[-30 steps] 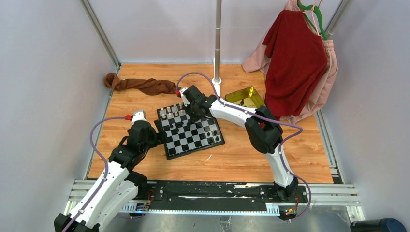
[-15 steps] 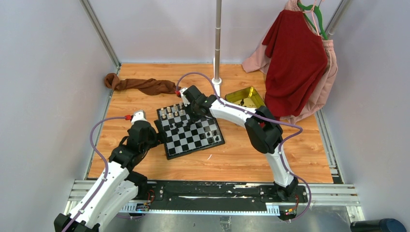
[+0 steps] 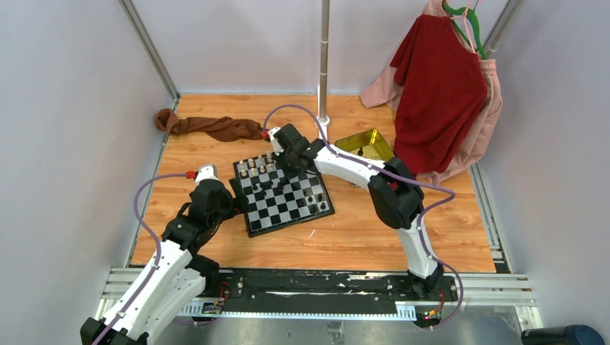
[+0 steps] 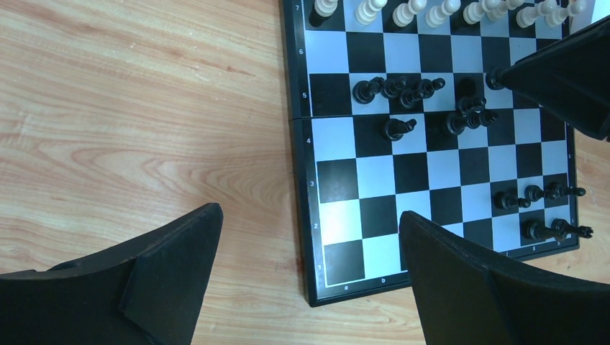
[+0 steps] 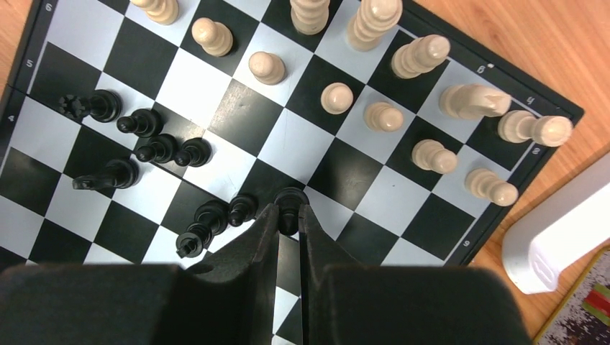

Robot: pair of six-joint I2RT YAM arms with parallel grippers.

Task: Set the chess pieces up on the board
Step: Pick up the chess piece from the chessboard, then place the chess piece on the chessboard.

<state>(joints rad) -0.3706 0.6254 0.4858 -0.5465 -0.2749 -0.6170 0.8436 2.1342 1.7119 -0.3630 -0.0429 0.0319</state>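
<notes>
The right hand (image 5: pixel 288 215) is reaching over the middle of the board (image 5: pixel 241 111), its fingers pinched together on a small black piece (image 5: pixel 290 200) that's standing on a dark square. That's the step in play: picking one black man out of the muddle. Whether it's off the square yet, I can't tell.

Right beside it, more black pieces (image 5: pixel 155 147) are standing in a loose bunch across the centre ranks, nowhere near home squares. A few others are sitting at the end opposite the pale pieces (image 5: pixel 337 97), which are lining up along the far rows, mostly upright.

On the other side, the left hand (image 4: pixel 309 219) is hanging with its fingers wide apart, holding nothing, above the board's near corner and the table (image 4: pixel 129 129).

Next, I reckon, this is calling for a clean lift clear of those close neighbours. Then it needs a carry to black's own rows and an upright set-down.
</notes>
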